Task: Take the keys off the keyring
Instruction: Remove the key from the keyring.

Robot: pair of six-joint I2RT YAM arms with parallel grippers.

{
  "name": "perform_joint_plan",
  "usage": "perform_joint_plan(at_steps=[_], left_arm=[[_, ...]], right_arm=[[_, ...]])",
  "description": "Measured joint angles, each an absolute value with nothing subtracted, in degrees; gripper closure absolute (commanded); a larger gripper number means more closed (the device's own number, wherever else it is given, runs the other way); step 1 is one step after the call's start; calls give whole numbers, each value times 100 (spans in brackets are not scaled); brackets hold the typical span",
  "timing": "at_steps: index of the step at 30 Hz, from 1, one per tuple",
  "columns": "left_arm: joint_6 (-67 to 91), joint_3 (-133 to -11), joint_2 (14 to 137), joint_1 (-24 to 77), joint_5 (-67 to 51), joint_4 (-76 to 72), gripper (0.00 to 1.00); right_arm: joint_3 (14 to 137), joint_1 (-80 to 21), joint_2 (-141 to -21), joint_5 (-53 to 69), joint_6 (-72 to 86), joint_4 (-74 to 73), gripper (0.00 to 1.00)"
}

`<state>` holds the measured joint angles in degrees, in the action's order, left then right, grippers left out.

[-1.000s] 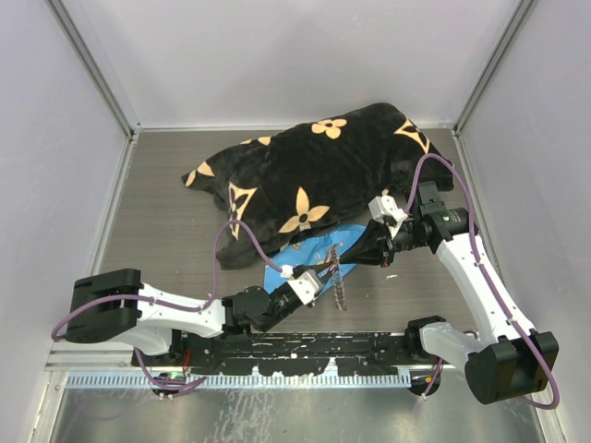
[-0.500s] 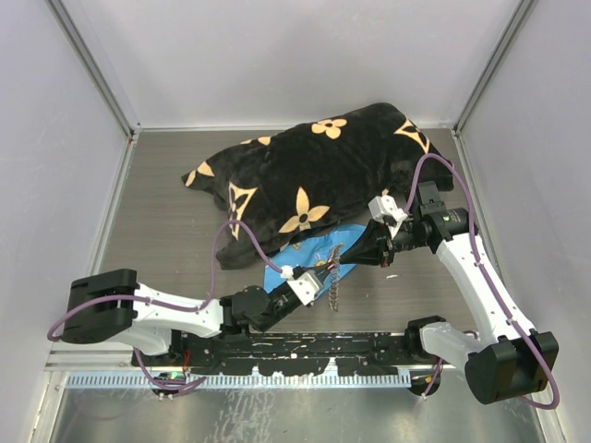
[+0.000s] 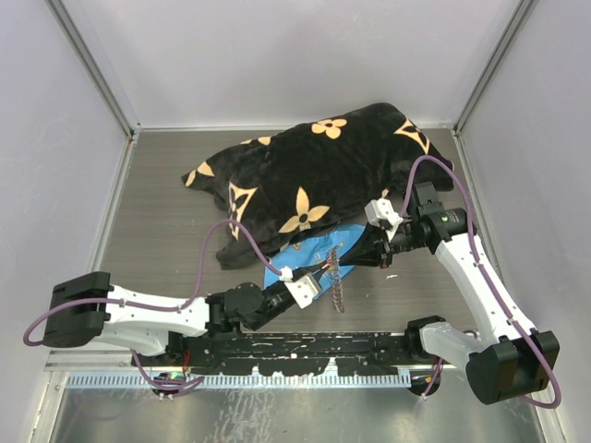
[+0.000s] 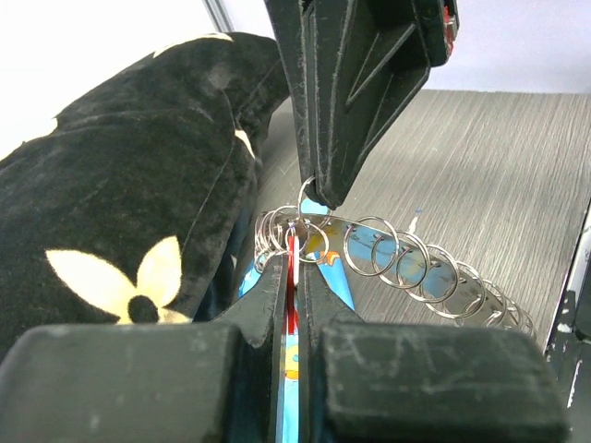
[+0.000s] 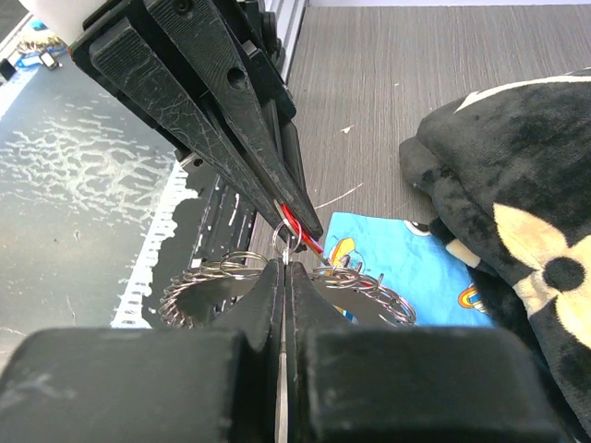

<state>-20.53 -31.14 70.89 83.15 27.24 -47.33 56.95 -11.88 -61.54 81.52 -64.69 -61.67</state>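
Currently both grippers meet mid-table over the blue cloth (image 3: 309,249), just near of the black blanket (image 3: 314,175). The left gripper (image 4: 294,277) is clamped tight on what I take for the red-headed key (image 4: 291,263). The right gripper (image 5: 282,272) pinches one small ring of the keyring (image 4: 416,263), whose chain droops toward the near edge. I see no key lying free. My judgement: none is off yet, and the whole separating pull is left.

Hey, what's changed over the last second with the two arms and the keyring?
The left claw has closed on a red key at the keyring, and that arm's elbow swung out to the left. The right claw still pinches the keyring. The black blanket and blue cloth lie as before.
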Motion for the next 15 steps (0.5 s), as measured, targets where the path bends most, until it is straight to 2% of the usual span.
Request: perform_joint_plan(at_steps=[7, 15], left_arm=[[-2239, -3345, 6941, 8315, 2552, -3889, 100], [-2353, -3548, 6549, 8326, 2300, -2971, 100]], right_arm=[[5706, -1347, -6154, 7841, -7046, -6471, 99], [6055, -1667, -6381, 7384, -8617, -7282, 99]])
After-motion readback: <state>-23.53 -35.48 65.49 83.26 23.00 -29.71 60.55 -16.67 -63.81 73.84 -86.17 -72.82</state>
